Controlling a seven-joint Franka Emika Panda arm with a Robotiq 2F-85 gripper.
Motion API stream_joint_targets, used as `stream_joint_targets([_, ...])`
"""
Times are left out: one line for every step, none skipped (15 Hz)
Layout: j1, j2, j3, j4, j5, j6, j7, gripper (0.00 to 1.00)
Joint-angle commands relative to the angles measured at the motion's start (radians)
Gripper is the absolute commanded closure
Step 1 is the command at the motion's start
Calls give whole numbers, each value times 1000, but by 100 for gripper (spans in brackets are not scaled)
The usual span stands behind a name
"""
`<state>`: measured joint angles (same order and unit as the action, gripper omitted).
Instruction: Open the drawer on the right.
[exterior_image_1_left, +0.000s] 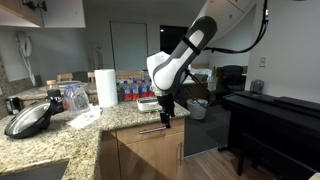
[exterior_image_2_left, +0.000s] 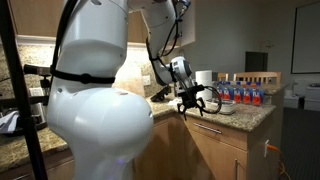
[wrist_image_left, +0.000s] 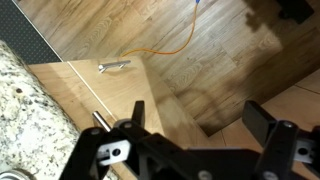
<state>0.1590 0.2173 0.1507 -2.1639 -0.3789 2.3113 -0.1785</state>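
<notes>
Granite countertop (exterior_image_1_left: 60, 140) fills the kitchen corner in both exterior views, and my white arm (exterior_image_1_left: 185, 55) bends down over its outer edge. Under that edge sits the drawer (exterior_image_1_left: 150, 140), its light tan front above the wood floor (wrist_image_left: 230, 40). It is shut flush. My gripper (wrist_image_left: 195, 115) hangs just in front of the counter edge over the drawer front, jaws spread wide with nothing between them. In the wrist view the drawer's silver bar handle (wrist_image_left: 100, 120) lies just beside one finger (wrist_image_left: 135, 112); I cannot tell whether they touch. On the counter stand a paper towel roll (exterior_image_1_left: 106, 87) and a row of bottles (exterior_image_1_left: 130, 90). An orange cable (wrist_image_left: 170, 45) trails across the floor.
</notes>
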Motion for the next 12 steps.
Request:
stream_joint_targets([5,9,-5,10,2,-2,-2,0])
stream_joint_targets([5,13,-5,14,2,-2,-2,0])
stream_joint_targets([5,12,-5,15,2,-2,-2,0])
stream_joint_targets([5,12,-5,16,3,-2,-2,0])
stream_joint_targets([14,26,-9,20,-25,11,19,0])
stream_joint_targets([26,50,-11,23,-63,13,28,0])
stream_joint_targets([35,68,-13,19,-96,23,32,0])
stream_joint_targets([45,84,-16,11,-140,42,36,0])
stream_joint_targets([57,99,-24,2,-194,69,50,0])
stream_joint_targets([71,119,-34,0,-250,99,70,0])
stream_joint_targets([82,139,-44,3,-296,124,90,0])
stream_joint_targets([94,168,-55,13,-349,150,120,0])
